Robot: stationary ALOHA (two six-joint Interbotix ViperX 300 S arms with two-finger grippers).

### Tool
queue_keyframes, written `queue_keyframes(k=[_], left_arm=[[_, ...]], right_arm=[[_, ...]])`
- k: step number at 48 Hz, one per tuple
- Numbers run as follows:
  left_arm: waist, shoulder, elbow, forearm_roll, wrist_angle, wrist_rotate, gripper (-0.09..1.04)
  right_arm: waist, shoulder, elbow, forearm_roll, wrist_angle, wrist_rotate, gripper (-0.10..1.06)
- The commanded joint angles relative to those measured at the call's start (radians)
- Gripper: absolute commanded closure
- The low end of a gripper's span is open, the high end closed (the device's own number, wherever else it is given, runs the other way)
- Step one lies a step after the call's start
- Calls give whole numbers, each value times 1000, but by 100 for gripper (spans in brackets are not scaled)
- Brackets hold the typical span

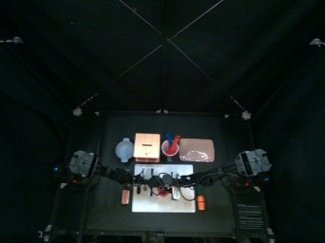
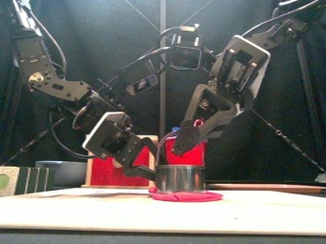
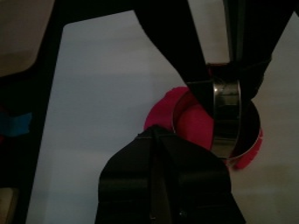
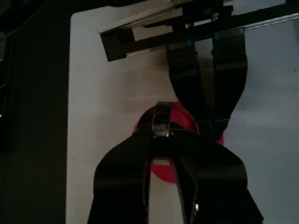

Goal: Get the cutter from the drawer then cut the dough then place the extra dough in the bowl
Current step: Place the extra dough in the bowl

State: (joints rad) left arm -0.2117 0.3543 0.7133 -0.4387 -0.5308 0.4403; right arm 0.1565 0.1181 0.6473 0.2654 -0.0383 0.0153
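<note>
we see the right gripper [image 4: 163, 133] with its jaws drawn together and clamped on the wide strap handle of the round metal cutter [image 2: 182, 178]. the cutter stands upright on the flat pink disc of dough [image 2: 186, 196], which lies on the white cutting board [image 4: 105, 105] at the near middle of the table. the left gripper [image 3: 158, 131] comes in low from the left. its jaws are pressed together, with the tips at the dough's rim just beside the cutter's left wall. we cannot tell whether any dough is pinched between them. bare board shows around the dough, which lies clear of the board's edges. the two arms crowd close above the cutter. on the far side stands the pale wooden box with a red drawer front [image 2: 105, 174], with the blue-grey bowl [image 1: 124, 147] to its left and the flat pink tray [image 1: 199, 150] to its right.
</note>
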Motion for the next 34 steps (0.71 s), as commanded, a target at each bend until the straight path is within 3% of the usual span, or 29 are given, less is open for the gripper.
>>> queue_keyframes(k=[1, 34], left_arm=[[0, -3, -3, -2, 3, 2, 47], [0, -5, -2, -2, 8, 2, 47]], right_arm=[[-3, -25, -21, -2, -5, -2, 44], [-11, -169, 26, -23, 6, -2, 44]])
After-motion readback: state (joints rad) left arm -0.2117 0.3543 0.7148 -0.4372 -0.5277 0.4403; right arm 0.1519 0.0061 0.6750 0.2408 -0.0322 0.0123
